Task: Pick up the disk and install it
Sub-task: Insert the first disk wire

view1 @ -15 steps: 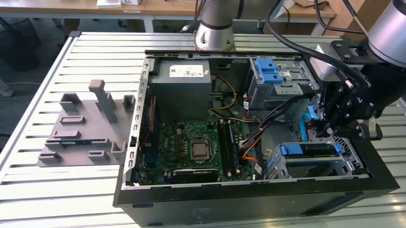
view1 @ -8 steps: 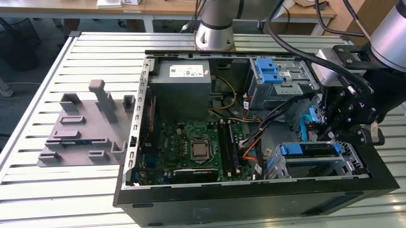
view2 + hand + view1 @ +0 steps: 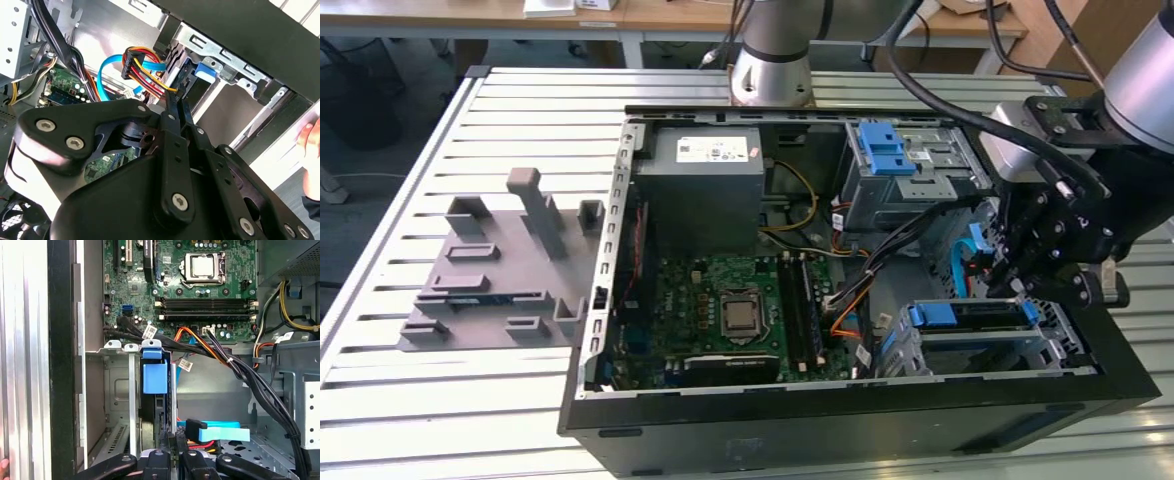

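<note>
The disk (image 3: 974, 315) sits in the lower drive bay at the front corner of the open computer case, on the exterior view's right. Its blue carrier frame (image 3: 155, 377) shows edge-on in the first wrist view, between the bay's metal rails. In the second wrist view the blue tab (image 3: 204, 70) lies just beyond my fingertips. My gripper (image 3: 1014, 290) hangs right over the bay, its two thin fingers drawn together. Their tips (image 3: 170, 437) meet at the blue edge of the disk (image 3: 177, 100). The disk's label is hidden.
A grey power supply (image 3: 707, 175) and an upper drive cage with a blue bracket (image 3: 887, 150) stand at the back of the case. Black and orange cables (image 3: 240, 370) and a blue connector (image 3: 220, 430) run beside the bay. A person's hand (image 3: 307, 137) rests outside the case wall. A grey fixture (image 3: 500, 270) lies on the table.
</note>
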`<state>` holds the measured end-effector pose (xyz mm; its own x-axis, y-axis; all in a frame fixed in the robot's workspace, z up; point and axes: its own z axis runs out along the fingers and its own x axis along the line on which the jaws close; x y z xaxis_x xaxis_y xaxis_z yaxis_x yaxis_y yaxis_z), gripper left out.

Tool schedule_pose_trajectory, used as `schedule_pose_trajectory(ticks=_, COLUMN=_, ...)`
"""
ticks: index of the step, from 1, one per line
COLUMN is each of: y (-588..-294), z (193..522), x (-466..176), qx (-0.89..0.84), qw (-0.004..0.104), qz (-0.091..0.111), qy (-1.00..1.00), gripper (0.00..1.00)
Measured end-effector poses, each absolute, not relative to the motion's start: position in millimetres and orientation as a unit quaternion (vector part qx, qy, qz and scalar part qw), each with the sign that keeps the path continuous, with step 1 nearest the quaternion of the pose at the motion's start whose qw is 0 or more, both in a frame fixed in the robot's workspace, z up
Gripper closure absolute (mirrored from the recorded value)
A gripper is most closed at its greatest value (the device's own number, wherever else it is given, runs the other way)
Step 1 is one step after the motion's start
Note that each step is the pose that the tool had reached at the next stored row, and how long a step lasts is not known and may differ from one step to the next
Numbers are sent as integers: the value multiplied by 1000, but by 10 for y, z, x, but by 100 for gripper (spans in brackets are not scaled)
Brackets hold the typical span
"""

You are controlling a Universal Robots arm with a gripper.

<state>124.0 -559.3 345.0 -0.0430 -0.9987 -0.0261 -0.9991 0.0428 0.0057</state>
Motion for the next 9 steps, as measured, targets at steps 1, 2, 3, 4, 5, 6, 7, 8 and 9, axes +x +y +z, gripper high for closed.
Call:
schedule_pose_trajectory(ticks=1, y=-5593, z=3448, x=1248, qx=-692, qw=7, qz=12, qy=722, gripper=84)
schedule_pose_trajectory(ticks=2, y=-5594, z=3447, x=1250, qx=-692, qw=6, qz=12, qy=722, gripper=84)
schedule_pose_trajectory(ticks=3, y=-5600, z=3445, x=1251, qx=-691, qw=5, qz=13, qy=722, gripper=84)
schedule_pose_trajectory(ticks=4, y=-5607, z=3442, x=1253, qx=-691, qw=4, qz=14, qy=722, gripper=84)
schedule_pose_trajectory(ticks=5, y=-5613, z=3437, x=1252, qx=-691, qw=4, qz=14, qy=723, gripper=84)
schedule_pose_trajectory(ticks=6, y=-5618, z=3431, x=1252, qx=-691, qw=4, qz=15, qy=723, gripper=84)
schedule_pose_trajectory(ticks=7, y=-5619, z=3423, x=1253, qx=-691, qw=4, qz=15, qy=723, gripper=84)
schedule_pose_trajectory(ticks=8, y=-5619, z=3417, x=1254, qx=-691, qw=4, qz=15, qy=723, gripper=84)
schedule_pose_trajectory(ticks=9, y=-5620, z=3410, x=1255, qx=-691, qw=4, qz=15, qy=723, gripper=84)
